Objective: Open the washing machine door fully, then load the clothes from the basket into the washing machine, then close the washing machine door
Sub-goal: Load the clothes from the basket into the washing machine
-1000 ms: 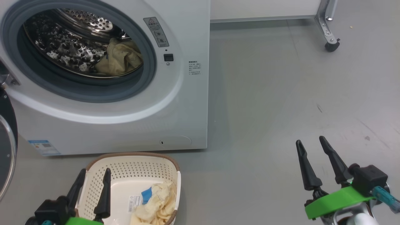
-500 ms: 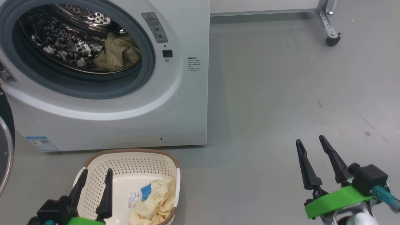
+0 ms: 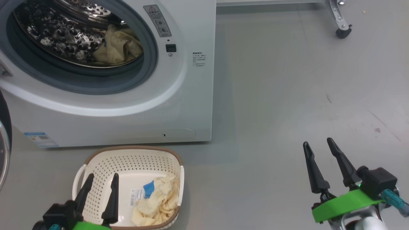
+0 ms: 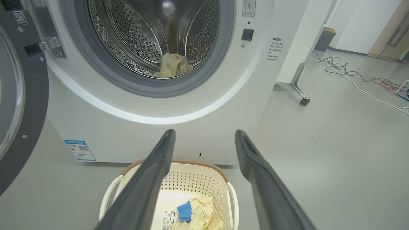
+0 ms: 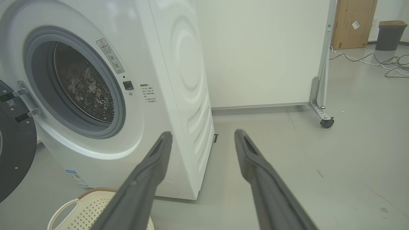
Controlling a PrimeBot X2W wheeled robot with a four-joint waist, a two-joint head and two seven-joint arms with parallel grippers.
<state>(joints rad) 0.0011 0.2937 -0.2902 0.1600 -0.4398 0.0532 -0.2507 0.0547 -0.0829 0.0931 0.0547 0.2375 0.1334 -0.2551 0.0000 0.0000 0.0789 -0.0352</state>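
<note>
Wide-open and empty, the left gripper [image 3: 103, 175] hovers over the left side of the basket [image 3: 127, 149], fingers pointing toward its far wall. Well to the right of the basket, the right gripper [image 3: 317, 142] hangs over the bare grey floor [image 3: 271, 95], jaws equally spread and holding nothing. Pale yellow clothes [image 3: 158, 201] with a blue cuff lie heaped in the basket's right half, beside its label sticker [image 3: 136, 195]. Just beyond the basket stands the washing machine [image 3: 191, 95], its door [image 4: 30, 105] swung open to the basket's far left. One yellow garment [image 3: 118, 48] lies in the steel drum [image 3: 57, 32].
</note>
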